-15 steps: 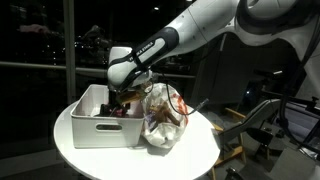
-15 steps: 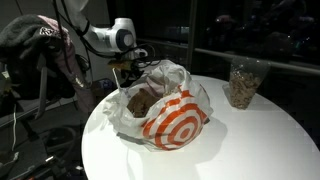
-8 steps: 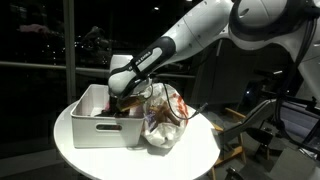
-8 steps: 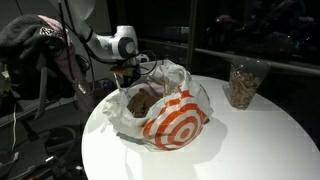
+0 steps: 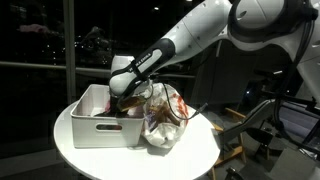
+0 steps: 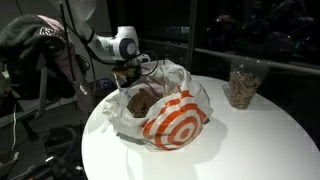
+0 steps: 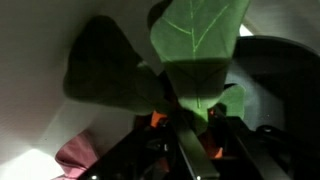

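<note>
Down inside the white plastic tub (image 5: pixel 100 131), near its back wall, the gripper (image 5: pixel 118 99) hangs with its wrist just above the rim. Seen from the wrist, its 2 dark fingers are closing around a leafy sprig (image 7: pixel 200 40). The sprig has broad, matte green leaves with pale veins, and they fill the upper middle of that view. A soft pink item (image 7: pixel 75 156) lies lower left, too dim to identify.

The tub is rectangular, with straight, smooth walls, and stands on a round white table (image 5: pixel 197 142). On 1 side a crinkled, glossy plastic bag (image 6: pixel 172 118) with red rings presses against it, which leaves little side room there. Toward the table's far edge in an exterior view, a clear jar (image 6: pixel 243 85) stands well apart from the bag across bare tabletop.
</note>
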Action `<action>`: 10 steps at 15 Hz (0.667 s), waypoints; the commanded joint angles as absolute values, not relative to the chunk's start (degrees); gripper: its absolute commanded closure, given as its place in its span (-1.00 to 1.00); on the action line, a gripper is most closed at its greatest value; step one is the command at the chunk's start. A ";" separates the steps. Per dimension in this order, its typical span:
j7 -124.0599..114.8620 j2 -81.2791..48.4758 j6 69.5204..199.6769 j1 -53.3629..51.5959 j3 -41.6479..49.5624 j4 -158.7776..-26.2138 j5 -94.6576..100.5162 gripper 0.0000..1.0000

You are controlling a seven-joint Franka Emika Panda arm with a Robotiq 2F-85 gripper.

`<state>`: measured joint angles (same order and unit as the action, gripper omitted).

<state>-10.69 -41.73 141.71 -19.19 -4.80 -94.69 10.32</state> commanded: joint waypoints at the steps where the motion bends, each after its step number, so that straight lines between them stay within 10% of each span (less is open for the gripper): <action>1: -10.99 -39.02 142.04 -19.46 -4.58 -96.28 9.73 0.87; 10: -19.04 -20.96 155.53 -19.79 -0.44 -108.91 11.70 0.82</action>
